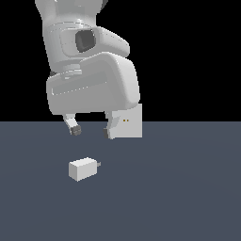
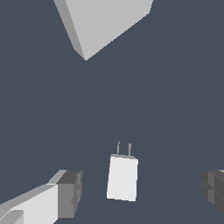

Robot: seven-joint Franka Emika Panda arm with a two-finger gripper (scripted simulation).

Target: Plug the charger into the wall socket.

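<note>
The charger (image 1: 83,169) is a small off-white block lying on the dark floor, its short grey prongs pointing toward the exterior view's right. In the wrist view the charger (image 2: 122,178) lies between my fingertips (image 2: 70,192), prongs toward the socket. My gripper (image 1: 90,131) is open and empty, hovering above and behind the charger. The wall socket (image 1: 128,123) is a flat upright off-white panel with two tiny yellowish holes, partly hidden behind my right finger. In the wrist view the socket (image 2: 105,22) shows only as a pale slab.
The grey floor (image 1: 188,188) stretches around the objects. The robot's large white wrist body (image 1: 92,84) hangs over the scene and hides part of the socket panel.
</note>
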